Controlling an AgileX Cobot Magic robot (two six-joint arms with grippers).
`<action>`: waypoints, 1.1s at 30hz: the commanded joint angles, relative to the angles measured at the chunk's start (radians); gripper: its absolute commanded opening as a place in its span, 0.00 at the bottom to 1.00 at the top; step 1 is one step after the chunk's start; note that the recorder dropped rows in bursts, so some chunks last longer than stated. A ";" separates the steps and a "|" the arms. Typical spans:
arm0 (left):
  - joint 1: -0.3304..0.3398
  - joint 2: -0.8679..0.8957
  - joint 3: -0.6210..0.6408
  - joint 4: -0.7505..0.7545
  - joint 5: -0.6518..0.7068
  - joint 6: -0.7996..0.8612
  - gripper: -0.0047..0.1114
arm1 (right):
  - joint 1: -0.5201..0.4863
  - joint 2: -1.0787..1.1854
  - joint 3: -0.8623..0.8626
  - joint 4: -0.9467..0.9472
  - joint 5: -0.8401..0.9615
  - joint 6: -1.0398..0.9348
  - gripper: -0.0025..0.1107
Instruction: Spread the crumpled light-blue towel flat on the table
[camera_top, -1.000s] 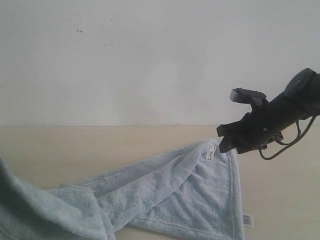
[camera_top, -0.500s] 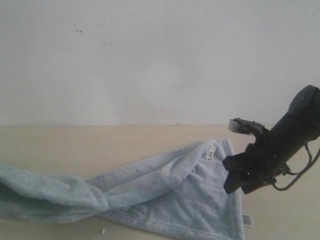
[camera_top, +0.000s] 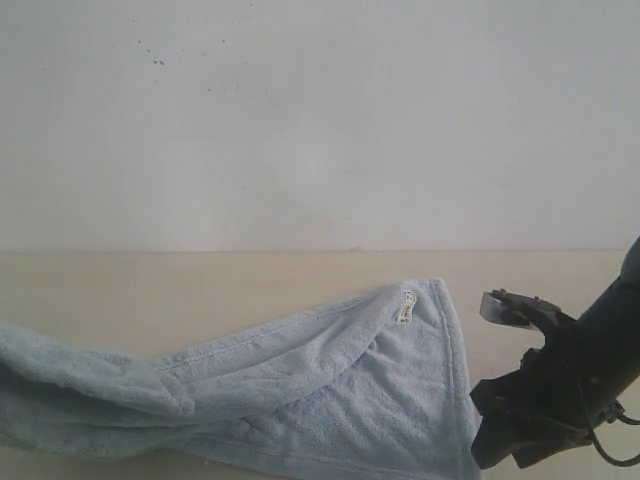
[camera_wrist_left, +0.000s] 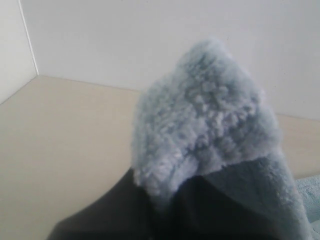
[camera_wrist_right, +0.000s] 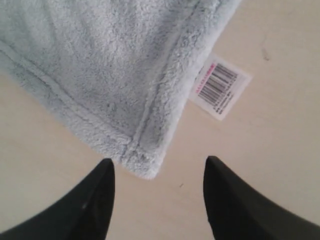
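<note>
The light-blue towel (camera_top: 330, 370) lies stretched across the beige table (camera_top: 200, 280), still folded and bunched toward its left end. My left gripper (camera_wrist_left: 170, 186) is out of the exterior view. In its wrist view the dark jaws are shut on a fluffy tuft of the towel (camera_wrist_left: 205, 120), held above the table (camera_wrist_left: 60, 150). My right gripper (camera_top: 497, 450) hangs open just off the towel's near right corner. In the right wrist view that hemmed corner (camera_wrist_right: 142, 162) lies flat just ahead of the open right gripper (camera_wrist_right: 158, 161), untouched.
A white barcode tag (camera_wrist_right: 220, 87) sticks out from the towel's edge onto the bare table (camera_wrist_right: 260, 165). A second small white tag (camera_top: 406, 305) sits on the far hem. The speckled white wall (camera_top: 320, 120) rises behind the table.
The right arm has come down and toward the front, from the towel's far right corner to its near right corner. The towel's left part has risen a little and drawn out to the left.
</note>
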 joint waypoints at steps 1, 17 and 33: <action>0.000 -0.008 -0.007 0.005 -0.006 0.004 0.07 | 0.038 -0.016 0.017 0.016 -0.024 -0.022 0.47; 0.000 -0.008 -0.007 0.005 -0.005 0.004 0.07 | 0.124 -0.014 0.017 -0.098 -0.154 0.145 0.47; 0.000 -0.008 -0.007 0.005 0.038 0.004 0.07 | 0.214 -0.014 0.017 -0.224 -0.227 0.321 0.47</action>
